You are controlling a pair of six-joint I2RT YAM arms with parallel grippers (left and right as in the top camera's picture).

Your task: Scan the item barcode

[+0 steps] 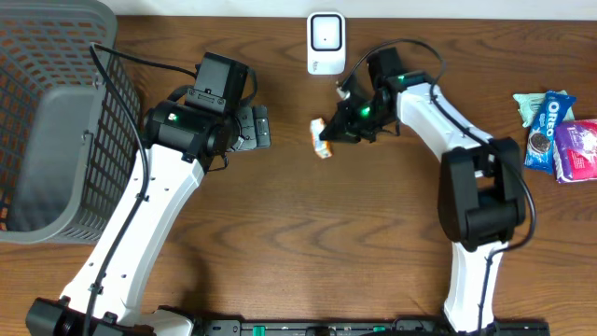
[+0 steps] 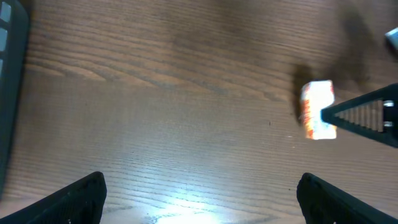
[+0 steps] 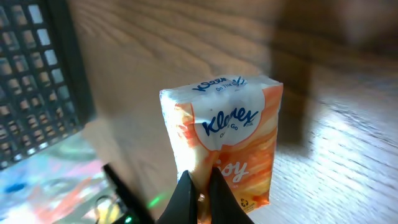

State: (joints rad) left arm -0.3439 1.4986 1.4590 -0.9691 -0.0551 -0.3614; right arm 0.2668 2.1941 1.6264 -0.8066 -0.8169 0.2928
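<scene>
Near scanner (image 1: 326, 42), right pincer (image 3: 200, 186) nips tissue pack (image 3: 224, 130) edge.

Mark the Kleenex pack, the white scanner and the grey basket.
Kleenex pack (image 3: 225, 138), right wrist view, on its printed front face.
white scanner (image 1: 326, 39), overhead view, on the middle of its top face.
grey basket (image 1: 56, 47), overhead view, on its mesh wall.
</scene>
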